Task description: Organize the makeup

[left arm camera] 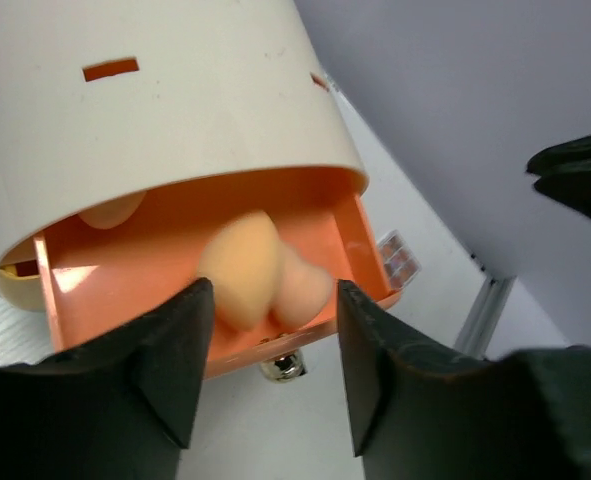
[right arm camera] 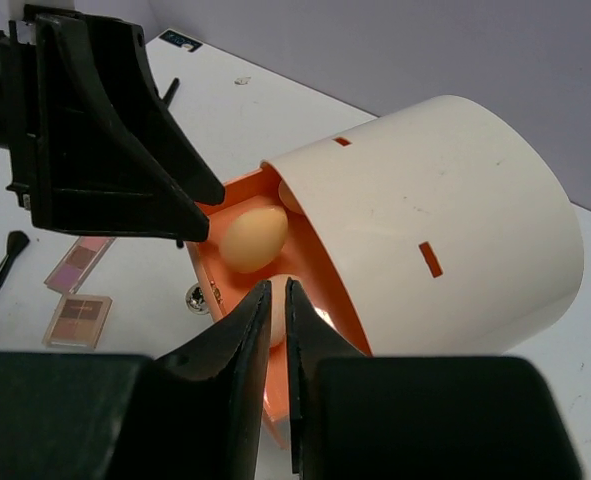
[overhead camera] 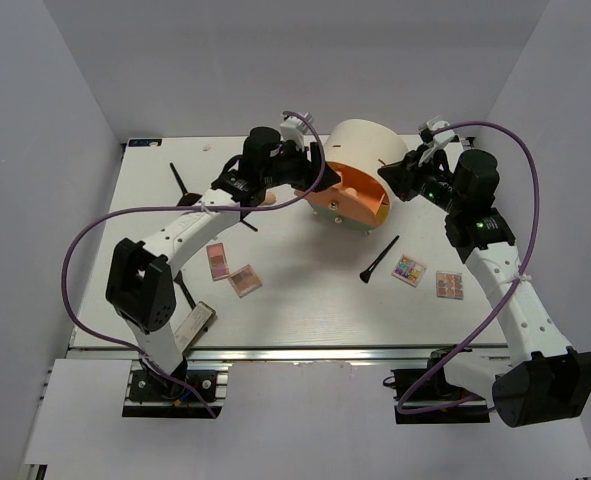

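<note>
Two peach sponges (left arm camera: 240,268) (left arm camera: 303,287) lie in the open orange drawer (left arm camera: 135,250) of the cream cylinder (overhead camera: 360,150), a third (left arm camera: 110,210) further in. My left gripper (left arm camera: 273,340) hangs open just over the drawer's front, with nothing between its fingers. From the other side my right gripper (right arm camera: 278,287) hovers over the drawer (right arm camera: 300,262), its jaws a narrow slit apart and empty, a sponge (right arm camera: 255,238) beyond them. On the table lie palettes (overhead camera: 218,261) (overhead camera: 244,280) (overhead camera: 409,270) (overhead camera: 449,285), a black brush (overhead camera: 379,258) and a beige compact (overhead camera: 193,328).
Another black brush (overhead camera: 180,178) lies at the back left. A small peach thing (overhead camera: 263,201) sits under the left arm. Both grippers (overhead camera: 313,178) (overhead camera: 395,178) crowd the cylinder at the table's back middle. The drawer's metal knob (left arm camera: 280,368) points to the table's front.
</note>
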Available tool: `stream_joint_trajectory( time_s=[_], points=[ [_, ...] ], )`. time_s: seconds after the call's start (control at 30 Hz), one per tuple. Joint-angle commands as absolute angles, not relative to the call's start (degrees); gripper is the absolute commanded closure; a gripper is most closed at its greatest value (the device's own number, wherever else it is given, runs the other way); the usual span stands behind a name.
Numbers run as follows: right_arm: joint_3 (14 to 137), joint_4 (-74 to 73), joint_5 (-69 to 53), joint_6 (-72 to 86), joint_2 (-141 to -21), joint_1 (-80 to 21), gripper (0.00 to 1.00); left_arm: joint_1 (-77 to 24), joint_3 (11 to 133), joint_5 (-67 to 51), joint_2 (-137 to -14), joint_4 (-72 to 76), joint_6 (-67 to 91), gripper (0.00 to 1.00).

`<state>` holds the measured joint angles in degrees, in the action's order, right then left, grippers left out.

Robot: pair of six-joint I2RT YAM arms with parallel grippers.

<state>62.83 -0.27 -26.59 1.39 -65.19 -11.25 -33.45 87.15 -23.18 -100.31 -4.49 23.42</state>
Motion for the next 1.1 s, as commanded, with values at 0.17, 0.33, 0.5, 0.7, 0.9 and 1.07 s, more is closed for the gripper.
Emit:
stream_joint_trajectory(
  time_s=[0.17, 0.33, 0.5, 0.7, 0.9, 1.07],
  points=[
    [62.23, 1.06, -27.51, 1.76, -64.25, -10.81, 0.82, -33.4, 95.0, -18.31, -100.99, -5.18, 25.66, 0.35],
    [61.44, 0.62, -26.37, 0.62, -63.28, -10.37, 0.82, -25.33, 89.51, -12.39, -98.7, -3.17, 39.4, 1.0],
    [60.03, 0.09, -26.19, 0.35, -62.67, -9.49, 0.81, -13.81, 86.39, -13.7, -101.76, -9.47, 51.76, 0.61],
    [59.15, 0.09, -25.67, 0.35, -63.46, -9.14, 0.81, -12.22, 96.92, -15.73, -116.09, -22.49, 56.84, 0.34],
    [57.75, -1.58, -25.31, -1.67, -63.19, -8.79, 0.8, -12.22, 103.88, -11.69, -125.58, -31.98, 63.18, 0.35],
    [57.22, -1.41, -25.14, -1.76, -63.11, -8.61, 0.8, -12.39, 108.8, -9.51, -129.02, -36.72, 64.34, 0.37]
  ],
)
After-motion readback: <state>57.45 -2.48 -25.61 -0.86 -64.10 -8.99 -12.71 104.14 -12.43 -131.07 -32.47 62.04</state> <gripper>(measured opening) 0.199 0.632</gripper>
